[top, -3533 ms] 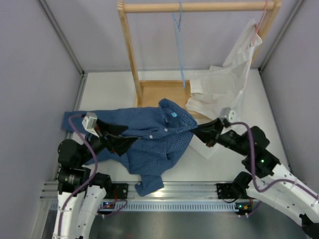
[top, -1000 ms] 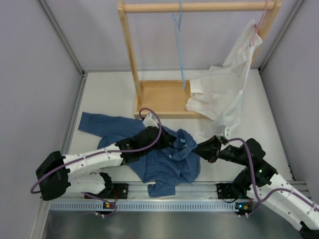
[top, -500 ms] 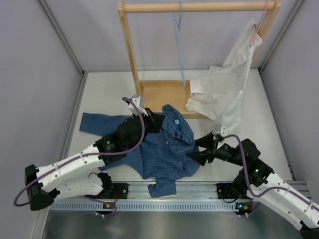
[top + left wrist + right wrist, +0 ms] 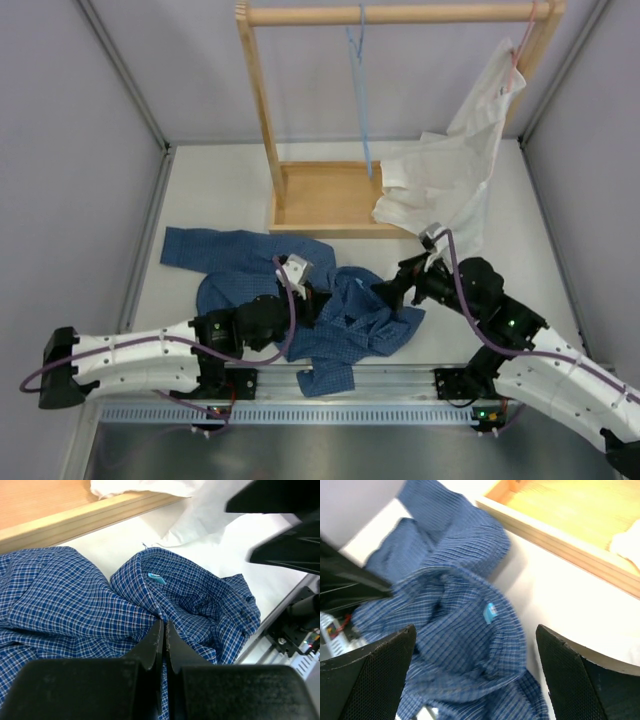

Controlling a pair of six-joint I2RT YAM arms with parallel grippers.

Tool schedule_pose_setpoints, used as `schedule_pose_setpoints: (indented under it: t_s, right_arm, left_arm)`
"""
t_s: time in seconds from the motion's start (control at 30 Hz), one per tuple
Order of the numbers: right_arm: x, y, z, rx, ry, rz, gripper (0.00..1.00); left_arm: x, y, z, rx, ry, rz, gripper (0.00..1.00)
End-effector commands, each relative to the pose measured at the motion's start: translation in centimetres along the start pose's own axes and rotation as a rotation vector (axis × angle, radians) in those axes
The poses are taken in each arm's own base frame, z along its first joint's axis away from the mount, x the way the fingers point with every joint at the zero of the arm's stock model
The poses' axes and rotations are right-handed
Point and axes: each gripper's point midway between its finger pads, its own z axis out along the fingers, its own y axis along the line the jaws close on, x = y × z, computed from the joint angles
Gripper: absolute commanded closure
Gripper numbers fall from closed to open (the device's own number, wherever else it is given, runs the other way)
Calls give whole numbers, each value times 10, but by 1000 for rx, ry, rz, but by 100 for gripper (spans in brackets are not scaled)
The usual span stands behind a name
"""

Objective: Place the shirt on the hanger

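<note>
The blue checked shirt (image 4: 345, 320) lies crumpled on the table near the front edge, with one sleeve (image 4: 210, 248) stretched out to the left. Its collar with a light blue label (image 4: 156, 578) faces up. My left gripper (image 4: 163, 626) is shut on a fold of the shirt (image 4: 75, 605) just below the collar. My right gripper (image 4: 475, 675) stands wide open above the collar of the shirt (image 4: 465, 645), holding nothing; from above, the right gripper (image 4: 392, 290) sits at the shirt's right edge. The light blue hanger (image 4: 361, 90) hangs from the wooden rail, apart from both grippers.
A wooden rack has its rail (image 4: 400, 14) at the back and its base board (image 4: 325, 200) just behind the shirt. A white shirt (image 4: 450, 170) hangs from a pink hanger (image 4: 522, 40) at the rail's right end and drapes onto the base. Walls close both sides.
The right gripper has opened and let go of the shirt. The left gripper has come down and shut on a fold of the shirt.
</note>
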Motion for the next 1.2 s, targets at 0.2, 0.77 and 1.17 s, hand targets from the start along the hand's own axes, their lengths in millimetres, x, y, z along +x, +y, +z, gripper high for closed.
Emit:
schedule_pose_setpoints:
  t_s: [0.2,0.77,1.17]
  right_arm:
    - [13,-10,32,27,196,-115,1]
    - [-23,40,70,-176,109,-197,100]
    - [-302,122,2,31,-189,-444,100]
  left_arm:
    - [0,-26,-13,163,6,-28,100]
    - [-73,3,-66,94,-165,-87,100]
    - [-334,-23,-175,92,-602,94,100]
